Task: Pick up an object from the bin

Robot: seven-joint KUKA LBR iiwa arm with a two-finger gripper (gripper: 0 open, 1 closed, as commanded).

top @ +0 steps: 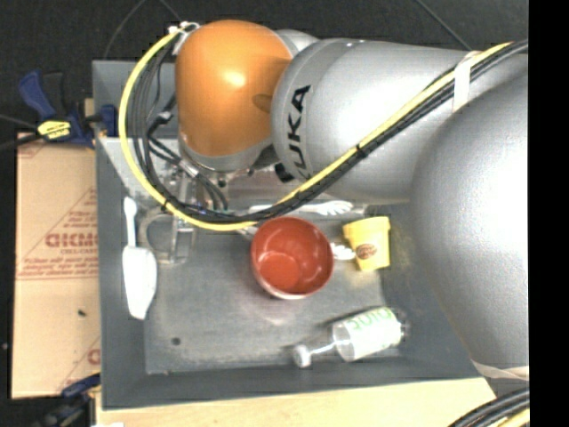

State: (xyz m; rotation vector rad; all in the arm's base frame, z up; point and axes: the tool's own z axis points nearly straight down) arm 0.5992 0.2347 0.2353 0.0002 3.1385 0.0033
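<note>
The arm comes in from the right of the frame and covers most of the upper half of the grey metal bin. Its orange cover sits at the upper left, and a yellow cable loops around it. Below that cover, the pincer hangs low over the upper left part of the bin floor. Its metal parts are shadowed and tangled with cables, so I cannot tell whether it is open or closed, and nothing can be seen in its hold. The nearest thing to it is a white plastic spoon, which lies just to its left along the bin's left wall with its thin handle pointing up the frame and its broad end pointing down. Whether the pincer touches the spoon cannot be told. Right of the pincer, near the middle of the bin, a red bowl stands upright with its mouth open to the camera. A small yellow cup with a printed mark on its side sits just beside the bowl on the right. Above these two, a white utensil pokes out from under the arm, with most of it hidden. Toward the lower right, well apart from the pincer, a clear bottle with green lettering lies on its side, its cap end pointing to the lower left.
</note>
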